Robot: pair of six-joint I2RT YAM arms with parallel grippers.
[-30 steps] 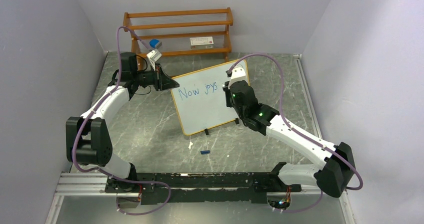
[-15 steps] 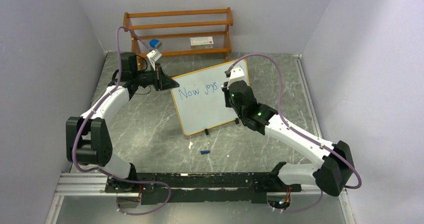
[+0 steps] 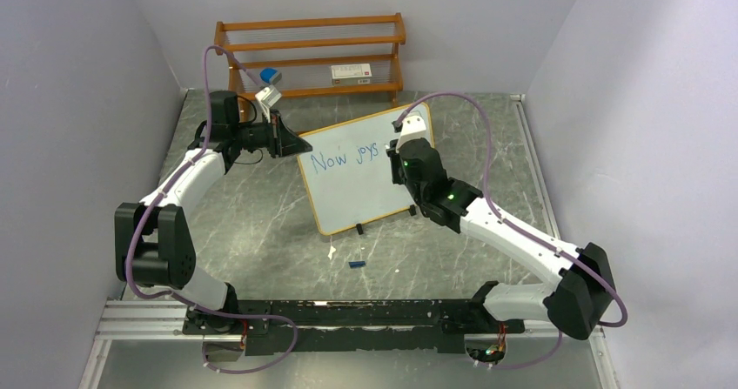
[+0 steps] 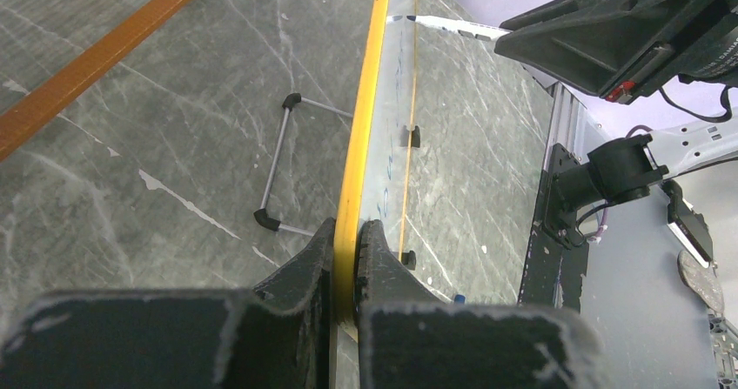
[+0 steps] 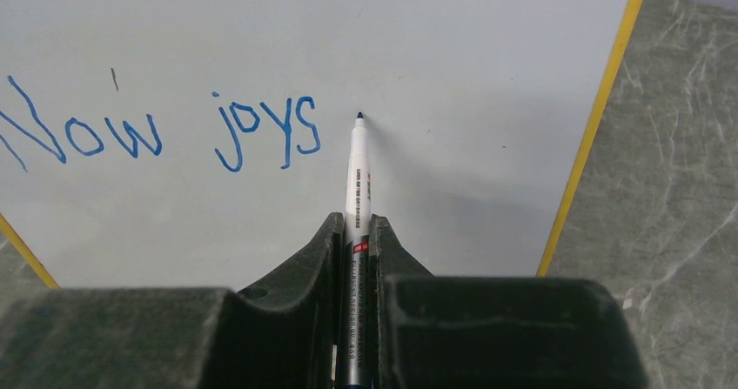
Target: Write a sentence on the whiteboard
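Observation:
The whiteboard [image 3: 361, 197] stands tilted on the table, its frame orange-yellow. Blue lettering [image 3: 344, 157] on it reads "Now joys" in one row; no "embrace" shows. My left gripper [image 3: 294, 142] is shut on the board's left frame edge [image 4: 365, 102], with the jaws [image 4: 348, 232] pinching it. My right gripper [image 3: 397, 157] is shut on a white marker [image 5: 358, 176]. The marker sticks out ahead of the jaws [image 5: 357, 224]. Its tip is at the board's surface just right of "joys" [image 5: 261, 132]. The marker also shows in the left wrist view [image 4: 452, 26].
A brown wooden shelf rack [image 3: 309, 54] stands at the back and holds a blue-white item [image 3: 269, 75] and a white box [image 3: 351, 71]. A blue cap [image 3: 356, 264] and a white scrap [image 3: 332, 251] lie before the board. The board's wire stand [image 4: 278, 163] is behind it.
My right gripper with the marker has shifted slightly left along the board. The lettering and the left arm are unchanged.

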